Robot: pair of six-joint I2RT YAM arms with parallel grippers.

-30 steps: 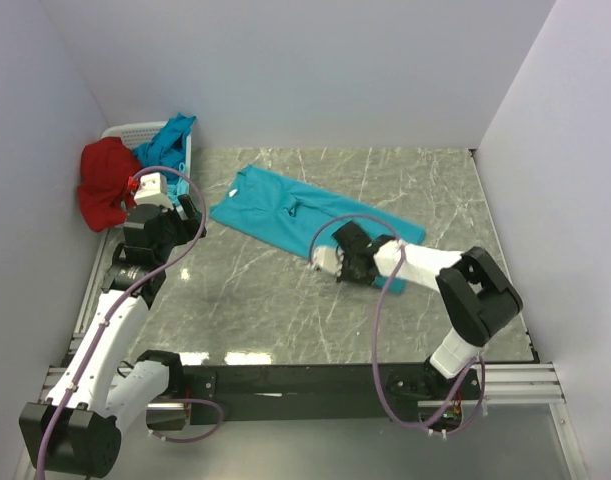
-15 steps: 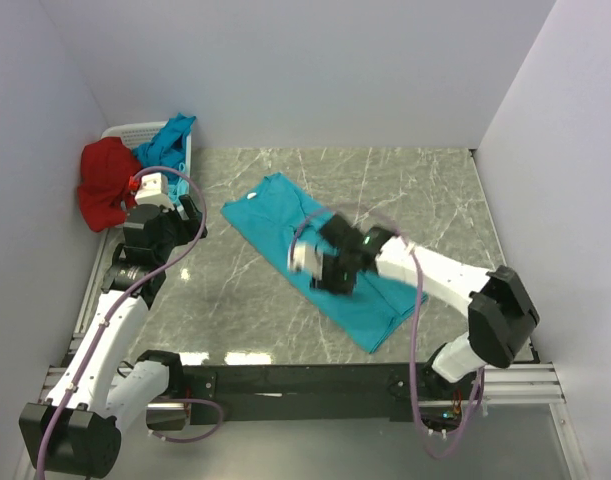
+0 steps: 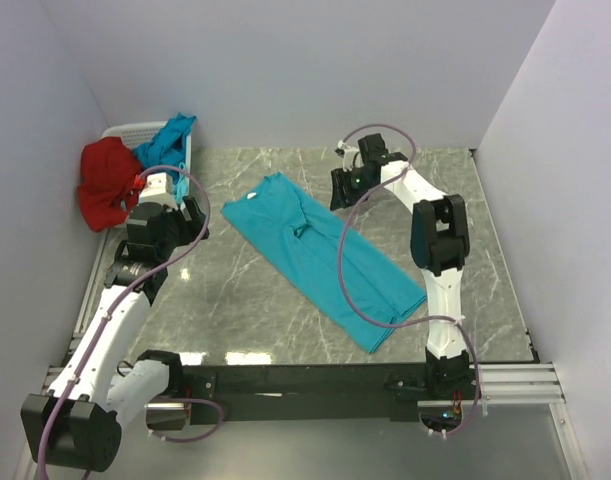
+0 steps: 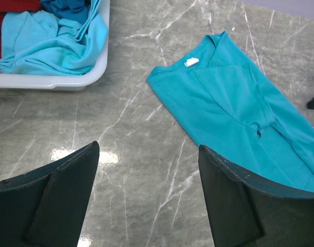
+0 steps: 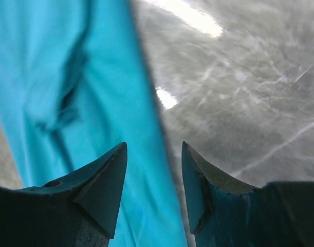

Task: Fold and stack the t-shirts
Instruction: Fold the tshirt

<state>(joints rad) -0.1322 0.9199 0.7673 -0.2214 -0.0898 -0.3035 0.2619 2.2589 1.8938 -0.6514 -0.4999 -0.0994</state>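
Top external view: one turquoise t-shirt lies flat on the marble surface. It is already narrowed into a long strip with the sleeves turned in, collar toward 11 o'clock and hem toward 5 o'clock. Laid out like this, it seems ready for a cross-fold that brings the hem up toward the collar.

The right hand hangs over the far part of the surface, at about 1 o'clock from the shirt's middle and just beside its long edge. In the right wrist view its fingers stand apart with nothing between them. The right hand looks down on the line where the turquoise t-shirt meets bare stone. That view is blurred, so it cannot be said whether the tips touch the cloth. The empty, parted fingers suggest it is between grasps.

The left hand waits at 9 o'clock, between the white basket and the collar end. From its own camera the left hand is spread wide and empty, aimed at the turquoise t-shirt, probably so it can take the near corner when needed.

At 10 o'clock the basket holds the crumpled turquoise shirts, with a red t-shirt draped over its outer side. These are not yet folded, so the task is likely at an early stage, with no stack begun.
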